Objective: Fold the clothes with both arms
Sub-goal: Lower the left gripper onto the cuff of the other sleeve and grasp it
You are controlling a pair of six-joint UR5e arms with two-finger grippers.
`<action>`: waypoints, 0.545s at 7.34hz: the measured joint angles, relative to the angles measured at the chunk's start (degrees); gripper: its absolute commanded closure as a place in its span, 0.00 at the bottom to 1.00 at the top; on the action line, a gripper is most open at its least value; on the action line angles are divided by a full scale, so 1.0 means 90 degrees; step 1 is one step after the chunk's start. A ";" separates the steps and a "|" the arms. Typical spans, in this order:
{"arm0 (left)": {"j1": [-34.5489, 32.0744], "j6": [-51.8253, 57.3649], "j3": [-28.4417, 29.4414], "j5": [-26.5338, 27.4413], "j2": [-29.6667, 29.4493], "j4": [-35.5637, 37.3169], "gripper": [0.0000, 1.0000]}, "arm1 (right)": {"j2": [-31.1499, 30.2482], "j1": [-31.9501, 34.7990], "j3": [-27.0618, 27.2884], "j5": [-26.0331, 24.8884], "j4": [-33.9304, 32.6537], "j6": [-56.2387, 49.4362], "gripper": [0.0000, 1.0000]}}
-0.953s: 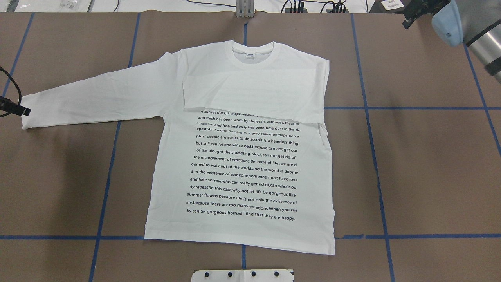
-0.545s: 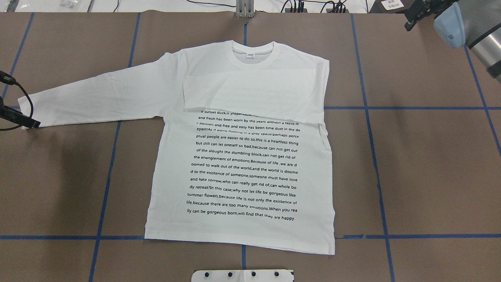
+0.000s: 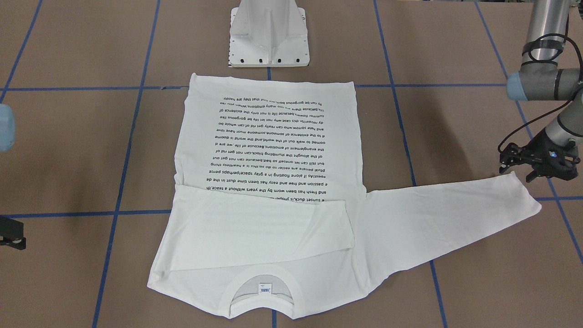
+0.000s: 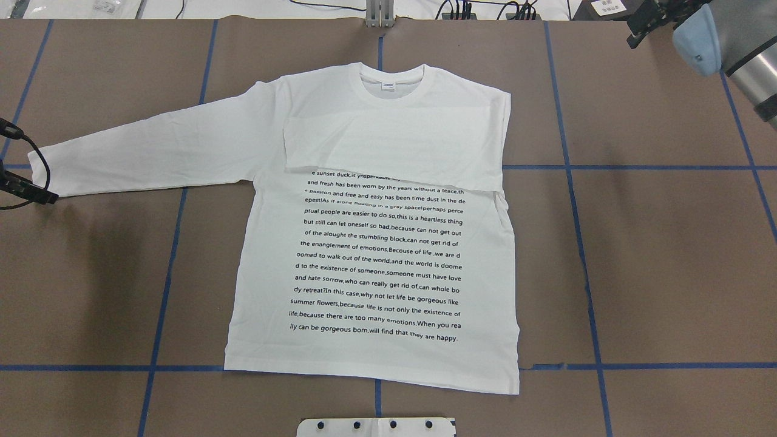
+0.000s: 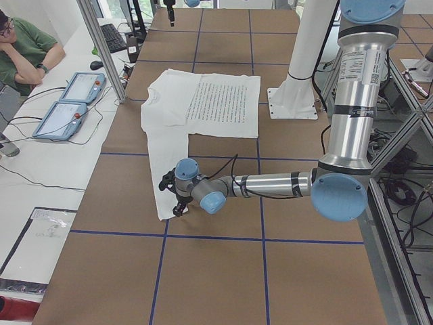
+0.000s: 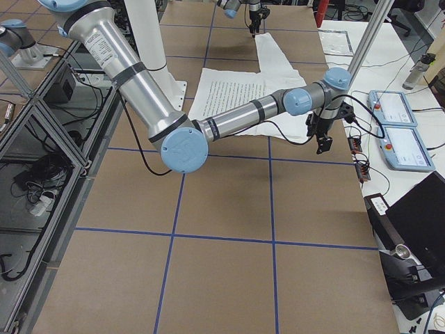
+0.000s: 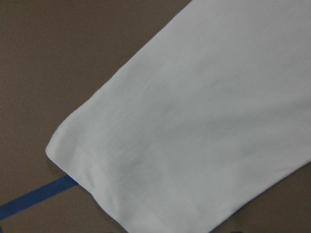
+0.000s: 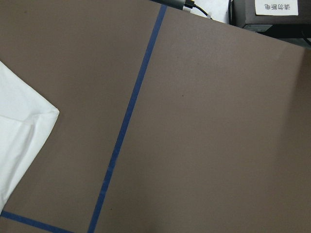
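Observation:
The white long-sleeved T-shirt (image 4: pixel 376 261) lies flat on the brown table, text side up, collar at the far side. One sleeve is folded across the chest (image 4: pixel 394 152). The other sleeve stretches out to the left, its cuff (image 4: pixel 54 164) at the table's left side. My left gripper (image 4: pixel 37 193) hovers at the cuff's near corner. In the front-facing view its fingers (image 3: pixel 530 175) look spread, and the gripper (image 3: pixel 517 172) holds nothing. The left wrist view shows only the cuff (image 7: pixel 146 160). My right gripper (image 4: pixel 644 18) is high at the far right, away from the shirt; it is open.
The white pedestal base (image 3: pixel 268 36) stands on the near side of the shirt's hem. Blue tape lines (image 4: pixel 570 167) cross the brown table. A seated operator (image 5: pixel 27 47) and two teach pendants (image 5: pixel 67 101) are beyond the far edge. Cables and boxes (image 4: pixel 485 9) line that edge.
My left gripper has moved toward the near corner of the outstretched sleeve's cuff. The right arm has shifted slightly at the far right. The shirt's body has not moved.

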 measured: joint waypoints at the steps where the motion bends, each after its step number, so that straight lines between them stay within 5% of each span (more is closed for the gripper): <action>1: 0.0011 0.0005 0.0002 0.0006 0.0003 0.0004 0.49 | 0.0003 -0.0003 0.0000 0.0001 0.0001 0.0001 0.00; 4: 0.0044 0.0032 0.0010 0.0015 0.0022 0.0007 0.57 | 0.0003 -0.0006 -0.0007 0.0001 -0.0005 0.0004 0.00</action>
